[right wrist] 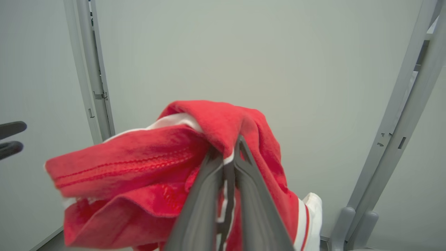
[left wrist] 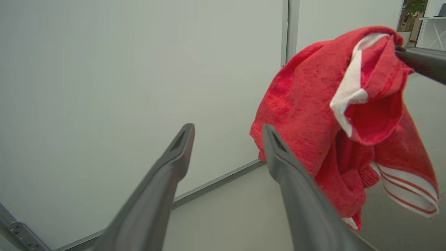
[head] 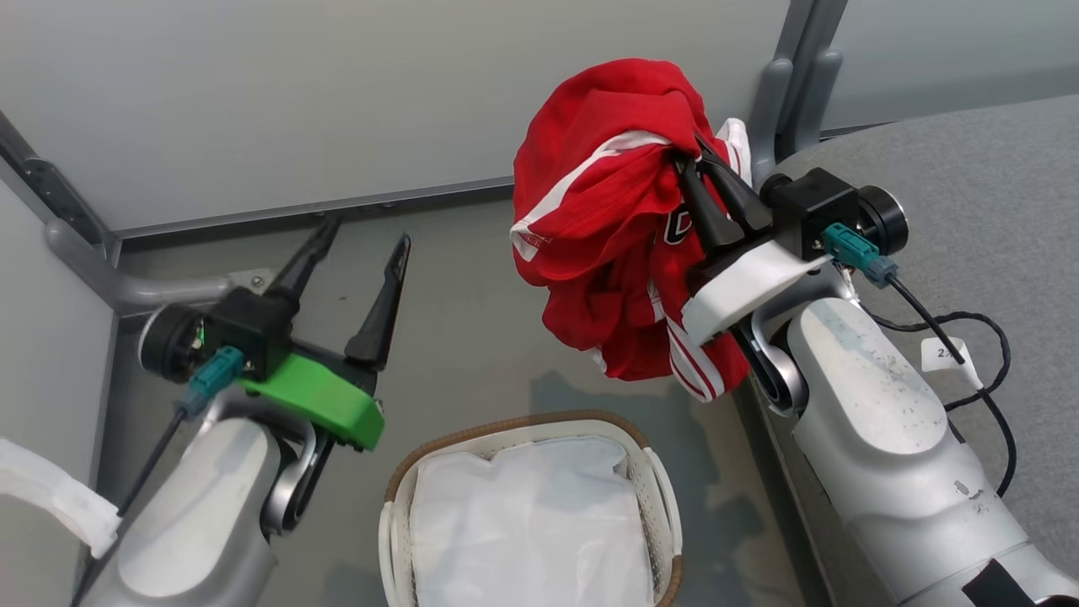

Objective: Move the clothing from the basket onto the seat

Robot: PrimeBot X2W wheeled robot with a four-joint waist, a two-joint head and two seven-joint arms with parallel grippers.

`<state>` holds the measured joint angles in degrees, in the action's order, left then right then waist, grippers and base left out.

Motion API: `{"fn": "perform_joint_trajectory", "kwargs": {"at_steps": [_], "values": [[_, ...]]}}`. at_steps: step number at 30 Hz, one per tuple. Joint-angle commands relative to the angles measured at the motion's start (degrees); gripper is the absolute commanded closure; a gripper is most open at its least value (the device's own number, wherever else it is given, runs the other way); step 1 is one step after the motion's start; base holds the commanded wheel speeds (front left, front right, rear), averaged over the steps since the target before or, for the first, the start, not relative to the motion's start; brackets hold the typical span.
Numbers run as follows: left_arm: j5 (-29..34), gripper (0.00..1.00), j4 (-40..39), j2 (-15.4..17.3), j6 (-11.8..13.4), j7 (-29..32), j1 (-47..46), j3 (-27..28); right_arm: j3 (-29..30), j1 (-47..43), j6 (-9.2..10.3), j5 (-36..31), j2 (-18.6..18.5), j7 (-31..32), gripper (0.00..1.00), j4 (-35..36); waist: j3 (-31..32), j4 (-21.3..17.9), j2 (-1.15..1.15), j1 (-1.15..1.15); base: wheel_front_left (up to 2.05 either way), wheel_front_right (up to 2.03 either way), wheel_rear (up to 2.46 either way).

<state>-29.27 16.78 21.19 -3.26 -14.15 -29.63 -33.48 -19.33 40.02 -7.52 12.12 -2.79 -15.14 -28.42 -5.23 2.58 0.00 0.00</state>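
Seat [head: 995, 185]: grey sofa at 3 o'clock in the head view, the place for the drop
Basket [head: 653, 472]: on the floor at 6 o'clock, holding a white sheet [head: 531, 523] that is not part of the job
Clothing [head: 607, 244]: red jersey hanging bunched at 1 o'clock, clear of the basket, beside the seat's edge, not yet on it
Right gripper [head: 689, 156]: fingers pinched tight on a fold, bearing the jersey's weight
Left gripper [head: 368, 232]: at 9 o'clock, fingers spread wide, holding nothing, probably leaving the swing clear
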Motion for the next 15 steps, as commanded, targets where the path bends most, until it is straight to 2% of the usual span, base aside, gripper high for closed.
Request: {"fn": "perform_joint_trajectory", "kwargs": {"at_steps": [1, 8, 15], "values": [[-0.33, 0.00, 0.27, -0.26, 0.19, -0.44, 1.94, -0.10, 0.57, -0.72, 0.07, -0.43, -0.18, -0.02, 1.00, -0.16, -0.02, -0.17, 0.00, 0.00, 0.00, 0.00, 0.00], [1.84, 0.00, 0.61, -2.19, -0.03, -1.08, 7.02, 0.54, 2.90, -0.94, 0.07, -2.23, -0.19, -0.03, 1.00, -0.58, -0.64, -1.84, 0.00, 0.00, 0.00, 0.00, 0.00], [5.23, 0.00, -1.36, -4.25, -0.69, -1.07, 10.51, 3.70, 4.58, 0.20, 0.06, -3.73, -0.21, -0.03, 1.00, 0.09, -2.51, -7.23, 0.00, 0.00, 0.00, 0.00, 0.00]]}}
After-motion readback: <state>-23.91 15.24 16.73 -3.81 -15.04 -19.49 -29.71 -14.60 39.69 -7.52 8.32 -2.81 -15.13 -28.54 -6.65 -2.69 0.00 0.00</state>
